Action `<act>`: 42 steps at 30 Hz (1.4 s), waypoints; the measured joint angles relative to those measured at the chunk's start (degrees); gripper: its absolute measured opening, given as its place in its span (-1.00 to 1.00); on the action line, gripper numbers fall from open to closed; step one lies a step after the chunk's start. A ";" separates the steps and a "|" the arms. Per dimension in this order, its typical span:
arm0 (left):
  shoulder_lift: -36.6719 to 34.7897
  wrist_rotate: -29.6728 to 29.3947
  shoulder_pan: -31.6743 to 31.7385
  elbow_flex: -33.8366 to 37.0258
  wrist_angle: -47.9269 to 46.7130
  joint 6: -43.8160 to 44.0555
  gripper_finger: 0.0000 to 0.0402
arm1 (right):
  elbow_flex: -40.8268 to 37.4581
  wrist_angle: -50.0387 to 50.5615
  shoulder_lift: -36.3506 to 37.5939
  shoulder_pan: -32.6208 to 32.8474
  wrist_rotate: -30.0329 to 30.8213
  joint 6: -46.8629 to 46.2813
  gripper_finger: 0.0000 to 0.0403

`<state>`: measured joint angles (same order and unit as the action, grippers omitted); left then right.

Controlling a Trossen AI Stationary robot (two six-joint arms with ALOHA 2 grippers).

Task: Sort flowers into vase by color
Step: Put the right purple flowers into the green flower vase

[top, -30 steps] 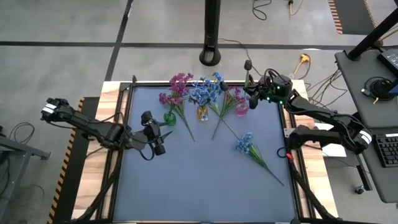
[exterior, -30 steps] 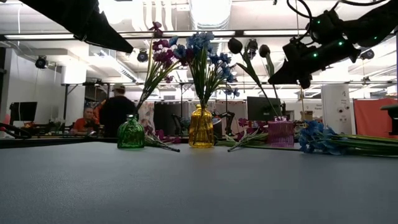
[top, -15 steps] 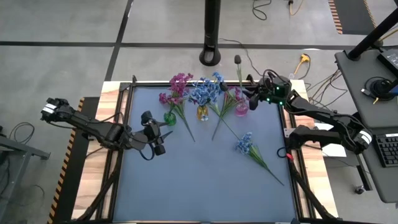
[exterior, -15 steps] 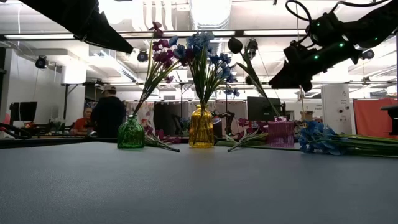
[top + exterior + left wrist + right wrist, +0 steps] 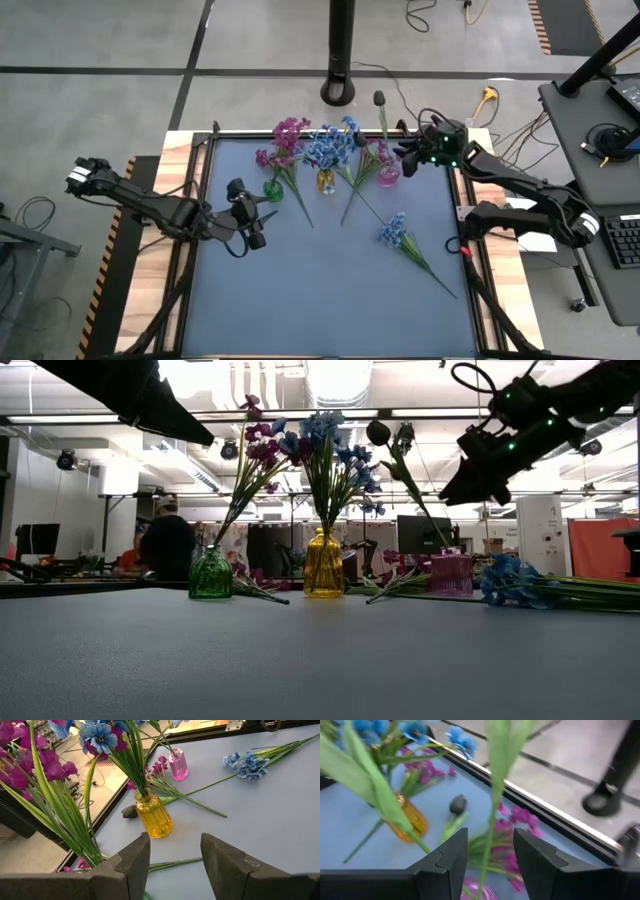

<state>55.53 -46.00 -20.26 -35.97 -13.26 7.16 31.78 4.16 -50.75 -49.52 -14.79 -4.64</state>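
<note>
Three small vases stand along the far edge. The green vase (image 5: 272, 188) holds magenta sprigs, the yellow vase (image 5: 326, 181) blue sprigs, and the pink vase (image 5: 388, 176) dark purple tulip buds (image 5: 378, 432) on long stems. A loose blue sprig (image 5: 400, 238) lies flat on the mat, and loose magenta sprigs (image 5: 159, 767) lie by the pink vase. My right gripper (image 5: 410, 152) hovers open just right of the pink vase; a tulip stem (image 5: 491, 795) rises between its fingers, apart from both. My left gripper (image 5: 260, 214) waits open near the green vase.
A dark bud (image 5: 129, 811) lies on the mat beside the yellow vase. The near half of the blue mat (image 5: 300, 300) holds nothing but the blue sprig's stem. A black pole (image 5: 340, 60) stands beyond the far edge. A person (image 5: 165, 545) is in the room behind.
My right gripper has opened wider beside the pink vase. The tulip bud that was beside the gripper a second ago has swung away toward the left, and its stem now stands in the pink vase.
</note>
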 joint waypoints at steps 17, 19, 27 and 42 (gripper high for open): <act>0.00 0.21 0.01 0.00 0.02 4.03 -0.20 | 2.74 19.06 9.32 4.92 1.30 -9.76 -0.25; 0.00 1.41 0.01 0.00 0.35 4.37 -0.20 | 2.74 20.79 10.26 6.13 1.30 -11.80 -0.25; 4.15 5.09 -0.08 0.02 8.38 3.95 -0.20 | 2.74 24.28 11.33 13.47 -1.41 -18.28 -0.25; 23.40 5.16 -5.71 -9.73 7.63 7.28 -0.20 | 2.74 33.11 11.31 31.31 -1.65 -31.06 -0.25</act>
<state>78.93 -40.83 -25.97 -45.69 -5.63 14.43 34.52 37.28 -39.44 -18.21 -16.45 -35.70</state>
